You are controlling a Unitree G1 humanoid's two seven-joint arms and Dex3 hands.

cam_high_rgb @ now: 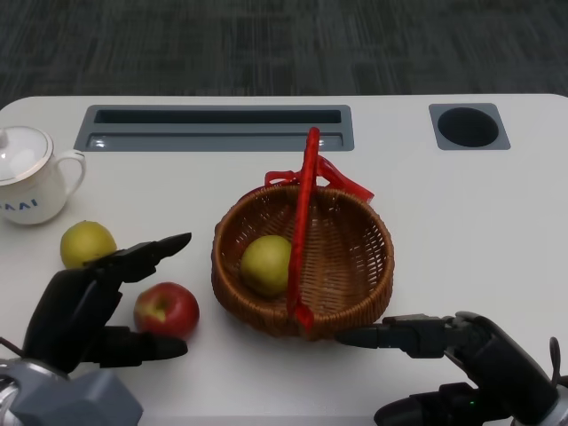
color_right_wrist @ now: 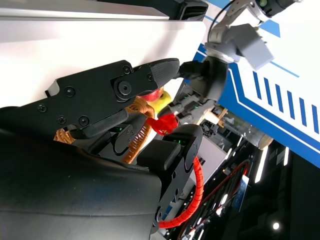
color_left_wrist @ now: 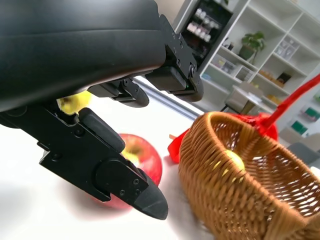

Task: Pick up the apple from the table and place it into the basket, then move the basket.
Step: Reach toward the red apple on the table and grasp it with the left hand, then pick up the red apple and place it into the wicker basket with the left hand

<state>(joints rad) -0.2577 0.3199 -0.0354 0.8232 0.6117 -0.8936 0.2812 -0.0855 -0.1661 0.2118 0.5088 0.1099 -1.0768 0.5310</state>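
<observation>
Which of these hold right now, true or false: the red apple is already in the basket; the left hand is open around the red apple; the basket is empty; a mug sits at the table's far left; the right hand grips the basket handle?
1. The red apple is in the basket. False: it lies on the table, left of the basket.
2. The left hand is open around the apple. True: fingers lie either side of it, not closed.
3. The basket is empty. False: a yellow-green fruit lies inside.
4. A white mug sits at the far left. True.
5. The right hand grips the red handle. False: its fingers point at the basket's near wall, holding nothing.
</observation>
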